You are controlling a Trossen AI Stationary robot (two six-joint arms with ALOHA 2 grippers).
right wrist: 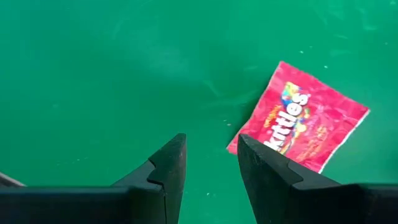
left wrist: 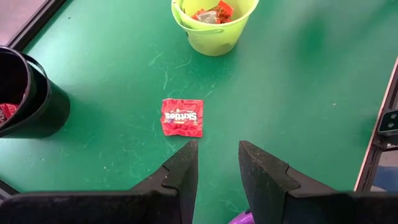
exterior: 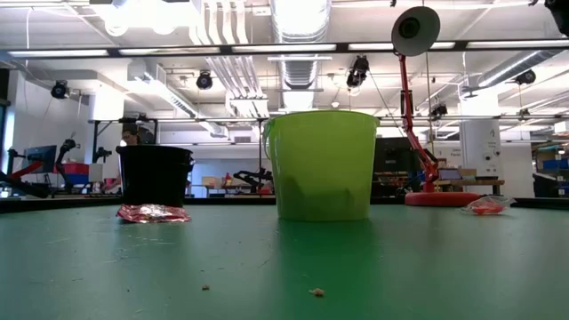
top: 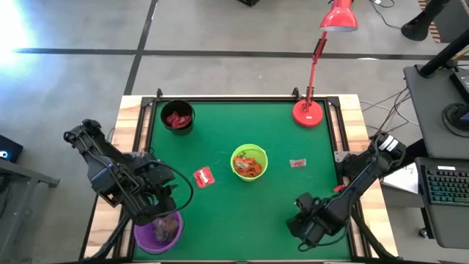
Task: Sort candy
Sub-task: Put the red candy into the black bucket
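Observation:
One flat red candy packet [top: 203, 176] [left wrist: 182, 117] lies on the green mat, between the purple bowl [top: 157, 231] and the lime-green bowl [top: 249, 162]. My left gripper [left wrist: 217, 155] hangs open above the purple bowl's far rim, nothing between its fingers. A second red packet [right wrist: 305, 118] lies flat just beyond my right gripper [right wrist: 211, 149], which stands open near the table's near right corner [top: 302, 226]. In the high view the arm hides that packet. A small clear-wrapped candy [top: 297, 163] lies right of the green bowl. The black bowl [top: 178, 118] holds red packets.
A red desk lamp [top: 308, 111] stands at the far right of the mat. The green bowl holds orange-red wrappers, the purple bowl pale ones. A black frame [top: 130, 125] borders the mat. Open mat lies between the two arms.

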